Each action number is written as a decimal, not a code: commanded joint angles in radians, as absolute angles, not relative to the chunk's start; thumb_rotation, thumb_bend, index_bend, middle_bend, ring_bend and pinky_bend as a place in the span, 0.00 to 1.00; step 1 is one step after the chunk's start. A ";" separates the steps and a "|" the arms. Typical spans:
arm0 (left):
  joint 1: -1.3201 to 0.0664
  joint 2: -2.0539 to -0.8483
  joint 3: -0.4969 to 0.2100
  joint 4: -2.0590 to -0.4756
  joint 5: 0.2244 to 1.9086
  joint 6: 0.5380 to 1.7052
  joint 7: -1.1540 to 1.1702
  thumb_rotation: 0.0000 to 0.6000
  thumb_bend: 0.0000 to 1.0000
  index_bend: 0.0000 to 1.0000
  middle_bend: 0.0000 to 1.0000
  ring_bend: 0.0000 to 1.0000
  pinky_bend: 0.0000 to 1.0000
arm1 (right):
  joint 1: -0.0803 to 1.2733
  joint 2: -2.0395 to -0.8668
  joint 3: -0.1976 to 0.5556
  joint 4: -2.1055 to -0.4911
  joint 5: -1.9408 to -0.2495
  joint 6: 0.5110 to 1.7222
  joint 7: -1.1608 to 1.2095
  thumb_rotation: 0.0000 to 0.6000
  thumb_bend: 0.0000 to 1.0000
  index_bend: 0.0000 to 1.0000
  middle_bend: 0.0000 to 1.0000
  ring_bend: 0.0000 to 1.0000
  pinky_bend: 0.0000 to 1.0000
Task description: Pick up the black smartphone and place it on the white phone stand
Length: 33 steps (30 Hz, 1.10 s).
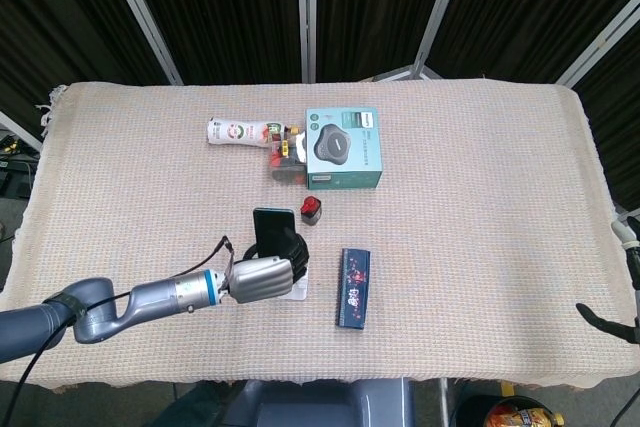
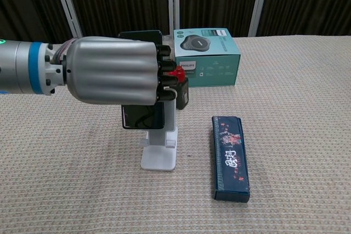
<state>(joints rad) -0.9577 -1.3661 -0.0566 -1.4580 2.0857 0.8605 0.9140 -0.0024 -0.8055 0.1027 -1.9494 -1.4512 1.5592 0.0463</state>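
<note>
My left hand (image 1: 262, 277) (image 2: 112, 70) grips the black smartphone (image 1: 273, 222) (image 2: 141, 117) upright, directly over the white phone stand (image 2: 159, 154). In the chest view the phone's lower edge hangs in front of the stand's backrest, just above its ledge; whether it touches the stand I cannot tell. In the head view the hand hides most of the stand (image 1: 299, 293). At the right border of the head view only a light grey part of my right arm (image 1: 612, 322) and the hand's dark fingers show.
A small black bottle with a red cap (image 1: 311, 210) (image 2: 180, 91) stands just behind the stand. A dark patterned box (image 1: 352, 287) (image 2: 231, 157) lies to its right. Further back sit a teal box (image 1: 343, 148), a white tube (image 1: 236, 131) and a clear packet (image 1: 285, 153).
</note>
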 commanded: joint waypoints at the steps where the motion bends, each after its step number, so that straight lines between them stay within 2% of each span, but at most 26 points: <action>1: -0.967 -1.375 -0.056 -1.465 2.072 0.832 0.933 1.00 0.00 0.59 0.37 0.46 0.40 | -0.002 -0.803 0.102 -1.948 -1.453 1.557 0.053 1.00 0.00 0.00 0.00 0.00 0.00; 33: -0.975 -1.479 -0.065 -1.424 2.026 0.797 1.060 1.00 0.00 0.57 0.36 0.46 0.37 | -0.007 -0.785 0.103 -1.939 -1.453 1.560 0.104 1.00 0.00 0.00 0.00 0.00 0.00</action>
<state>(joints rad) -0.9733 -1.4769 -0.0640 -1.4240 2.0274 0.7998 1.0572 -0.0066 -0.7855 0.1029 -1.9388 -1.4527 1.5599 0.1042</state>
